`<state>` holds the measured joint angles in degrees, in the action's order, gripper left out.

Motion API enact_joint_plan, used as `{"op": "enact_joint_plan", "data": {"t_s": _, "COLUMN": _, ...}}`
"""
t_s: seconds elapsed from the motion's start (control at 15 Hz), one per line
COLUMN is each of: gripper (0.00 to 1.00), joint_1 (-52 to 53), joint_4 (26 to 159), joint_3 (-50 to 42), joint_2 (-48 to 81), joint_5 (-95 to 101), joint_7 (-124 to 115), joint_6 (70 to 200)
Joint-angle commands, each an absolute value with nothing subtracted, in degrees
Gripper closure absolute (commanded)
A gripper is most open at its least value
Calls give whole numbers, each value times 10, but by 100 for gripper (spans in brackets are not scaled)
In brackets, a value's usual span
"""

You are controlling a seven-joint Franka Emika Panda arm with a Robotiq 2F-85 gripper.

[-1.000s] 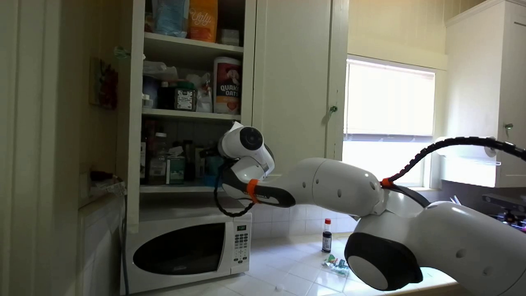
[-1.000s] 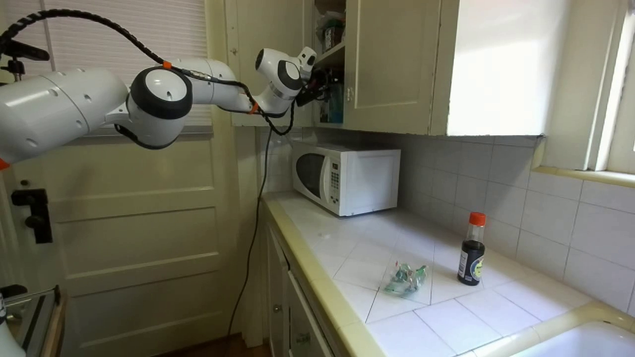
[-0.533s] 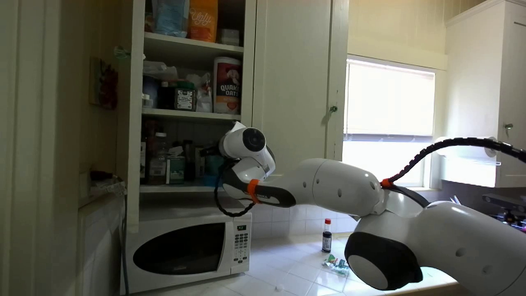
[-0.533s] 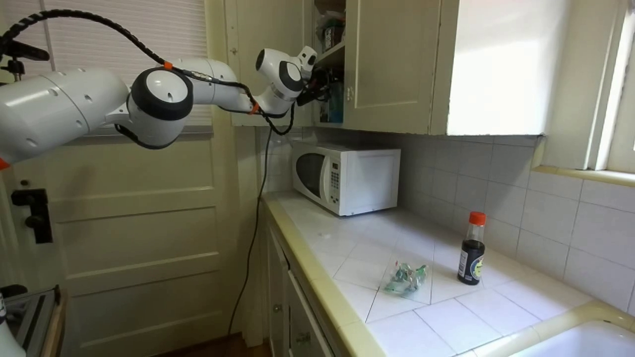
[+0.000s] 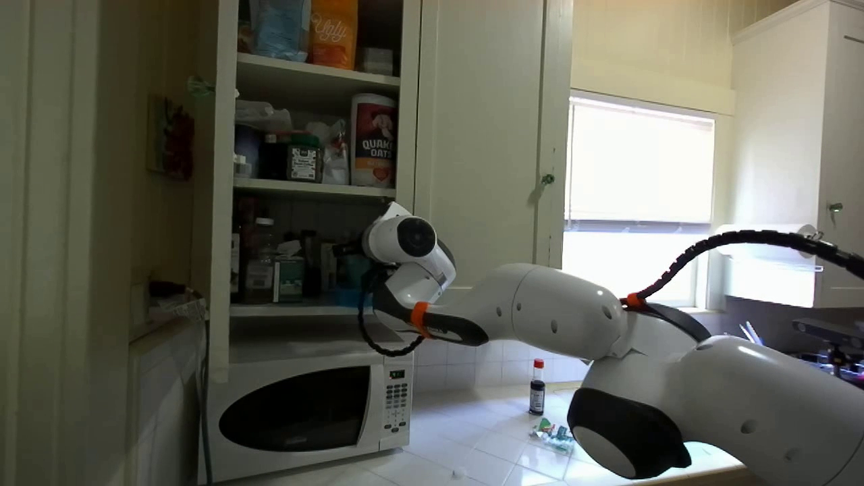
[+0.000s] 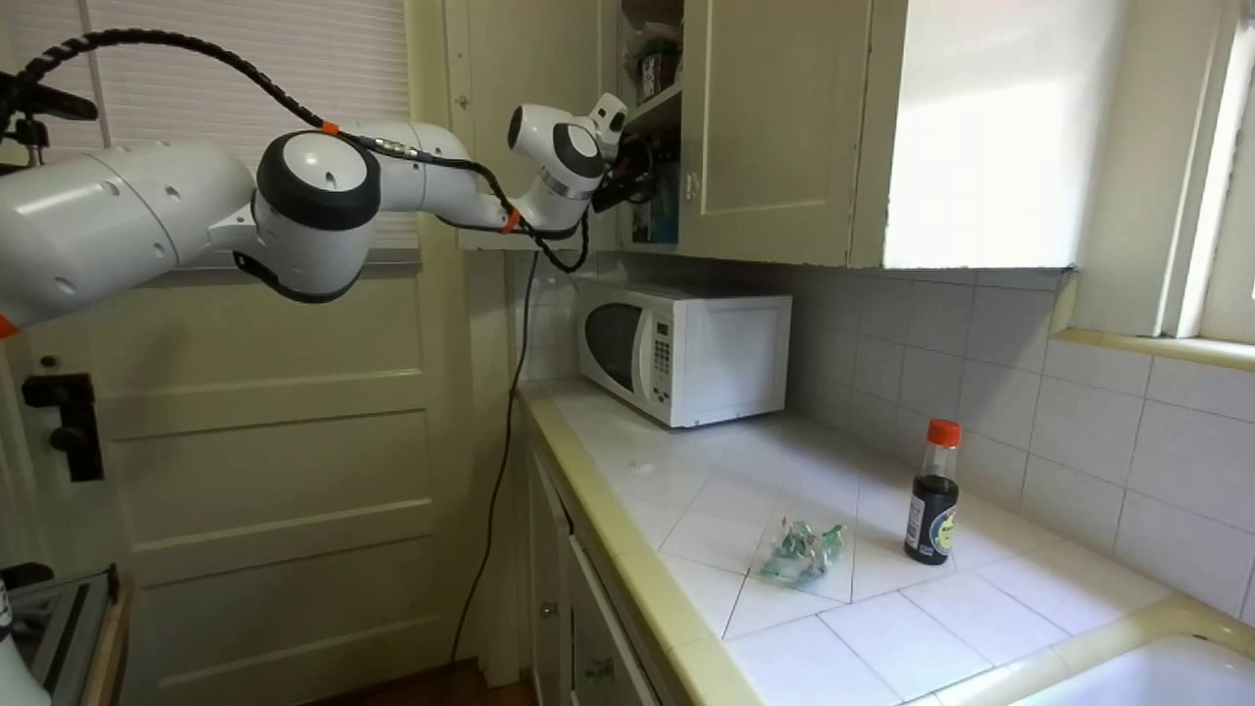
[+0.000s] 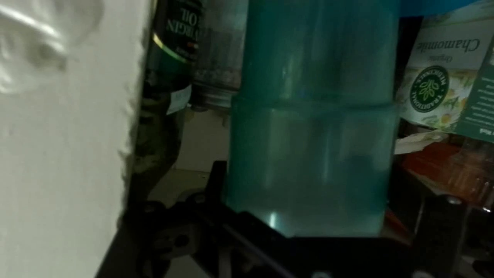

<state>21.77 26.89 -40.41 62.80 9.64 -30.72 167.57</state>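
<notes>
In the wrist view, where lettering reads upside down, the claw (image 7: 334, 187) stands wide, its jaws to either side of a translucent teal cup (image 7: 312, 166); a gap shows between cup and jaw on the picture's right, but whether the jaw on its left touches the cup I cannot tell. A dark oil bottle (image 7: 173, 42) and a pale cupboard frame (image 7: 77, 154) fill the picture's left, a box lettered Chamomile (image 7: 436, 77) its right. In an exterior view the cup shows towards the right end of the lowest shelf (image 5: 290, 310), partly hidden by the arm (image 5: 540, 310); an oats canister (image 5: 373, 142) stands at the right end of the middle shelf (image 5: 304, 187). In an exterior view the claw, dark and hard to make out, is above a microwave (image 6: 730, 358) at the far end of the tabletop (image 6: 686, 471). Nearer the sink (image 6: 1157, 677), a red-capped bottle (image 6: 931, 510) stands upright, with a crumpled plastic bag (image 6: 802, 552) between it and the tabletop's yellow front edge.
</notes>
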Motion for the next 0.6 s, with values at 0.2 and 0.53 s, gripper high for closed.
{"op": "enact_joint_plan", "data": {"t_s": 0.2, "gripper": 0, "joint_1": 226, "joint_4": 259, "joint_3": -475, "joint_2": 642, "joint_5": 113, "joint_7": -362, "joint_6": 1641}}
{"op": "enact_joint_plan", "data": {"t_s": 0.53, "gripper": 0, "joint_1": 208, "joint_4": 278, "joint_3": -305, "joint_2": 629, "joint_5": 46, "joint_7": -241, "joint_6": 1732}}
